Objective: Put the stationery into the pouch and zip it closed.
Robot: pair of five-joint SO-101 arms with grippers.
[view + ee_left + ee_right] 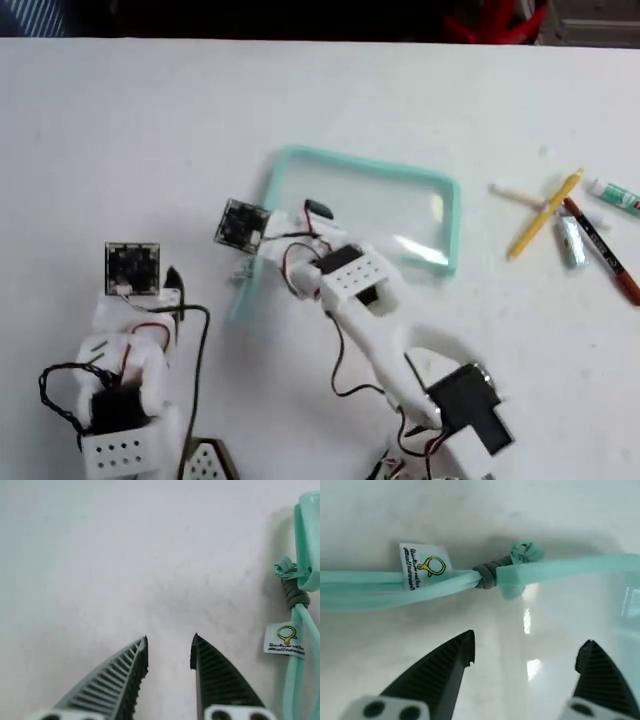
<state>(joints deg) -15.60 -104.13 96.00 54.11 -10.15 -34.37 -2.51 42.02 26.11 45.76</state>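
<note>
The clear pouch (400, 205) with its teal edge lies mid-table, and its teal cord (365, 582) with a white tag (422, 566) trails off the left near corner. The right gripper (527, 650) hangs over that corner, fingers spread wide and holding nothing. The left gripper (170, 650), spread less, hovers over bare table (150, 120) to the left. A yellow pen (543, 215), a brown pen (600, 250) and what may be a glue tube (612, 195) lie well to the right.
</note>
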